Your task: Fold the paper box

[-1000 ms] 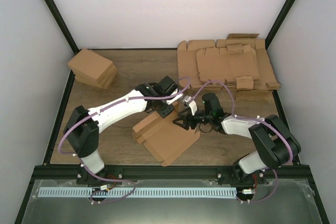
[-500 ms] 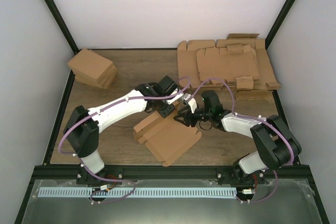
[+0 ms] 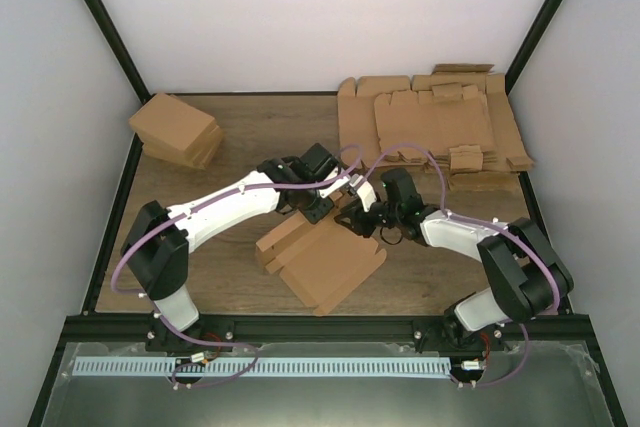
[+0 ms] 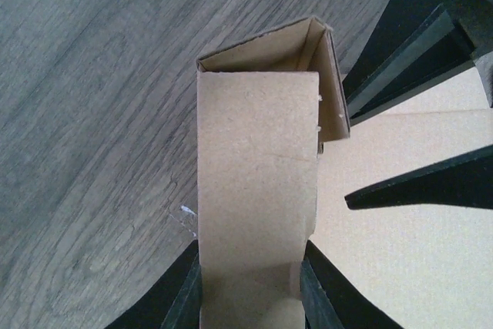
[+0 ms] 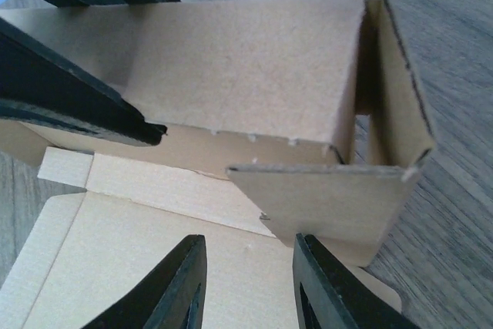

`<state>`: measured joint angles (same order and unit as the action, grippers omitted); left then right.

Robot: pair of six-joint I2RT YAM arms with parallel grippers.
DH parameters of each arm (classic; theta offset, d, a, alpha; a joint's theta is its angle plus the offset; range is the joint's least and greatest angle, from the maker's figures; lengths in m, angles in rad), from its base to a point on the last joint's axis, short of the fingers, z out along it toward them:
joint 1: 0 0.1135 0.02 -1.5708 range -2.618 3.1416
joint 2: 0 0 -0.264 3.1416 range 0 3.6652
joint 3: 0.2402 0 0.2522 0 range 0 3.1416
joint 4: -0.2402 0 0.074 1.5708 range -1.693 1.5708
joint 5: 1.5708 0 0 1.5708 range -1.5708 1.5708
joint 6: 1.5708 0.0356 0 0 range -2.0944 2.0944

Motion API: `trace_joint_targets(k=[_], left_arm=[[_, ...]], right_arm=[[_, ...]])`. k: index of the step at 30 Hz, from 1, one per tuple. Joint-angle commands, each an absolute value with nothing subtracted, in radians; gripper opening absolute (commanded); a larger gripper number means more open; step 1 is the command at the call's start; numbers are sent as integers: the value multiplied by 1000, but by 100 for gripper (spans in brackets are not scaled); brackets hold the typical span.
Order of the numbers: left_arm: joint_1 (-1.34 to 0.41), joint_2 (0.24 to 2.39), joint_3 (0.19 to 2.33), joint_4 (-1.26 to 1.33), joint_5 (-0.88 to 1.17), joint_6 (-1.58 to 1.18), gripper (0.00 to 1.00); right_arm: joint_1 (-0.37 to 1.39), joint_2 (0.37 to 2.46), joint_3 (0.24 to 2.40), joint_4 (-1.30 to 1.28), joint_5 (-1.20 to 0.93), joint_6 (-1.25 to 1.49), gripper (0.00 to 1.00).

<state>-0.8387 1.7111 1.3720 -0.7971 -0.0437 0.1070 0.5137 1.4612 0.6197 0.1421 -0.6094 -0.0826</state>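
Note:
The paper box point(image 3: 327, 263) lies partly folded on the wooden table near the middle front, with one long side wall raised along its left edge. In the left wrist view this wall point(image 4: 258, 159) is a folded strip that ends in an open hollow corner. My left gripper point(image 3: 316, 213) point(image 4: 250, 250) is shut on the wall, one finger on each side. My right gripper point(image 3: 352, 223) point(image 5: 248, 243) is open over the box's flat panel point(image 5: 139, 275). A bent corner flap point(image 5: 323, 198) stands just above its right finger point(image 5: 331, 290).
A thick pile of flat cardboard sheets point(image 3: 440, 129) fills the back right corner. A pile of compact brown cartons point(image 3: 176, 132) sits at the back left. Black frame posts run along both sides, and a metal rail lies at the near edge.
My right gripper has moved a little toward the back, closer to the left gripper at the box's far corner. The box has shifted slightly. The left gripper keeps its hold.

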Motion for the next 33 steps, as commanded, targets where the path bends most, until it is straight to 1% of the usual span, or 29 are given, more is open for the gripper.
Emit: trace_joint_targets(k=[1,3,4,6,7,9,10,11,13,14,20,24,26,30,33], left_arm=[[-852,1726,1350,-811,4,115,25],[-852,1725,1348,-811,5,116,25],[-853,1724,1348,-811,6,117,25],[-852,1723,1348,-811,7,118,25],[-852,1723,1348,-810,8,118,25],[-852,1724,1347,-806,8,119,25],[-850,1726,1347,-803,9,116,25],[-847,1727,1347,-802,11,114,25],[-844,1732,1348,-803,14,111,25],[-844,1732,1350,-802,13,111,25],[-841,1731,1346,-804,10,114,25],[-840,1728,1343,-805,10,117,25],[-840,1727,1343,-805,11,120,25],[-841,1727,1346,-808,13,123,25],[-840,1729,1348,-804,19,123,25]], right_arm=[[510,1448,658,115,-521,-108,34],[509,1451,674,87,-490,-119,32],[509,1453,680,85,-475,-116,29],[509,1455,689,85,-450,-109,16],[509,1455,690,92,-446,-105,12],[509,1448,688,105,-488,-111,11],[509,1437,679,112,-518,-110,13],[508,1424,668,123,-542,-106,19],[501,1393,637,147,-574,-83,35],[490,1373,615,163,-588,-66,39],[362,1262,515,235,-687,10,40],[290,1212,491,278,-640,71,42],[246,1202,487,309,-595,107,46],[165,1248,530,324,-578,126,47],[148,1377,628,277,-667,93,45]])
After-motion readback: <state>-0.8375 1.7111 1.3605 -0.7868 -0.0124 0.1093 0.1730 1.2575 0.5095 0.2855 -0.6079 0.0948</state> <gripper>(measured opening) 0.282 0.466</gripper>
